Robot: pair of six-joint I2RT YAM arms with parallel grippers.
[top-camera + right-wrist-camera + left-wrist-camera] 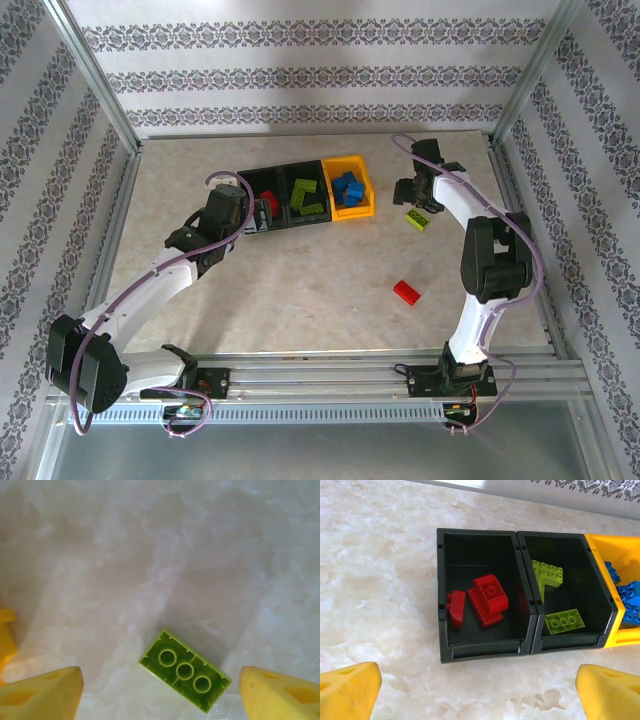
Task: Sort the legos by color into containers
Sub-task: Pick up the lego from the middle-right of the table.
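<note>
In the top view, the left arm rises from the lower left corner and bends toward the upper middle. Its left gripper [243,212] hangs spread wide and empty just before the black left bin [480,652]. That bin holds red legos [487,600]. The black middle bin [570,642] holds green legos [547,575], and the yellow bin [600,545] at the right holds blue legos [627,600].

The right arm stands at the right side, folded at the elbow and reaching up and left. Its right gripper [161,695] points down with the jaws parted and released. A green lego [185,671] lies flat on the table [300,290] between the fingertips, touching neither. A loose red lego [406,292] lies lower, right of centre.
</note>
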